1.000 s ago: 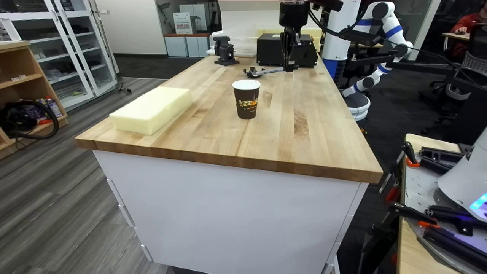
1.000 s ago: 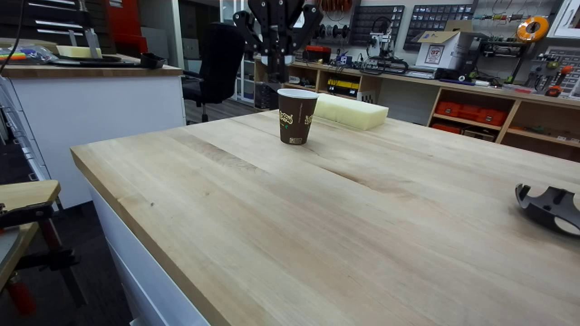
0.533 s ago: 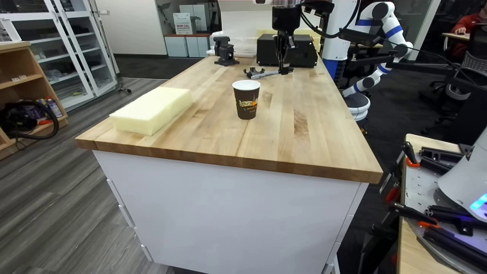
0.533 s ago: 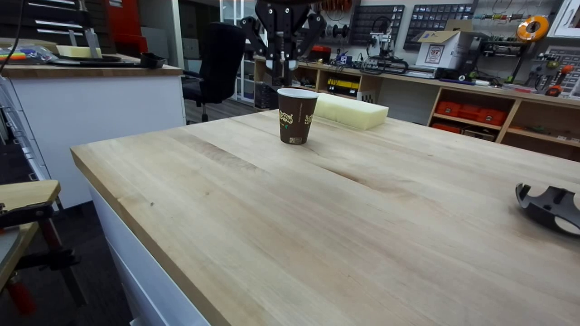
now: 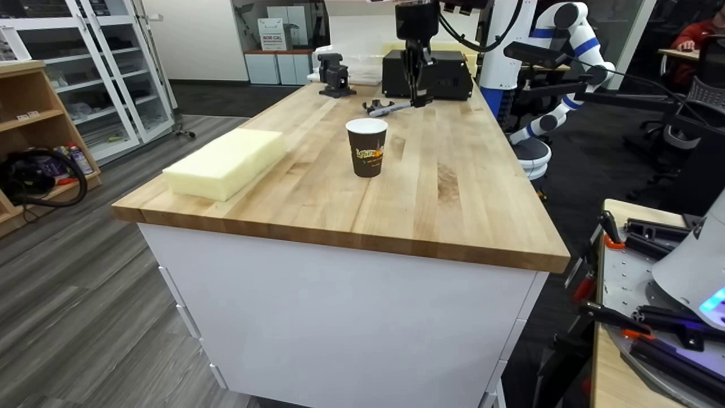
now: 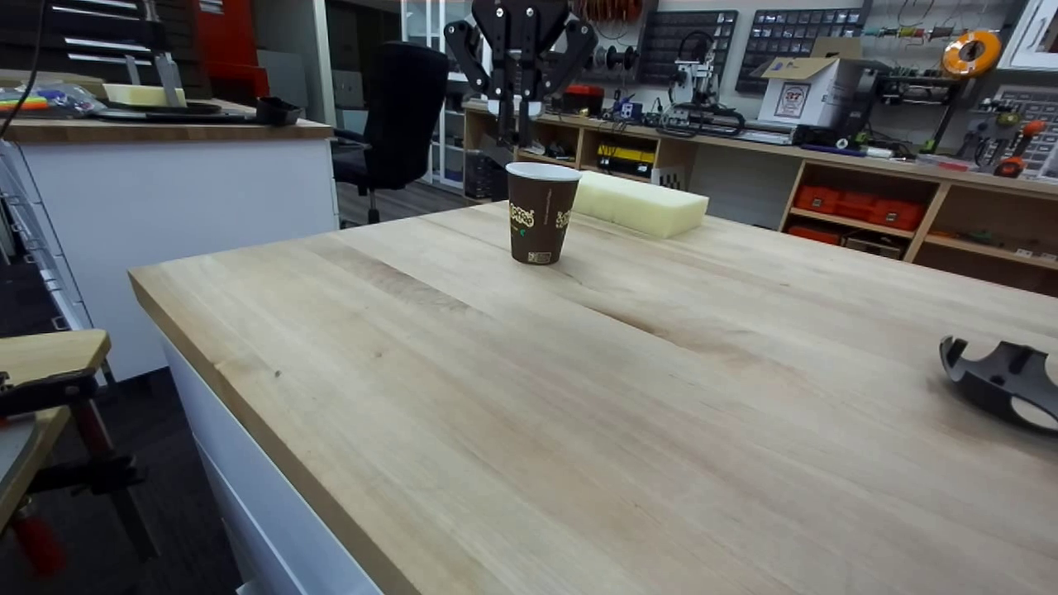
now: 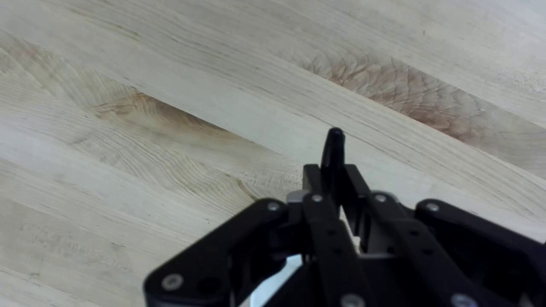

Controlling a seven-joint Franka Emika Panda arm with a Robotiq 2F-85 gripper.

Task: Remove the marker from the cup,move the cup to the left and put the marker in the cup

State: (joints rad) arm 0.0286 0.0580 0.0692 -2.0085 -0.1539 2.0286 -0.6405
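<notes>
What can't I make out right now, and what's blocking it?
Marker: mostly behind the gripper in the wrist view.
Pale shape, wrist view: unidentifiable, partly covered by the gripper.
Cup: inside bottom hidden by its near wall, both exterior views.
Black plastic piece: cut off by the right edge in an exterior view.

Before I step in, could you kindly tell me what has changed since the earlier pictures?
In an exterior view, the black two-fingered hand has shifted towards the picture's left, dipping slightly then rising, carrying the slim grey marker with a black end. Nothing was newly grasped or released. The dark brown paper cup and the pale yellow foam block stayed put.
</notes>
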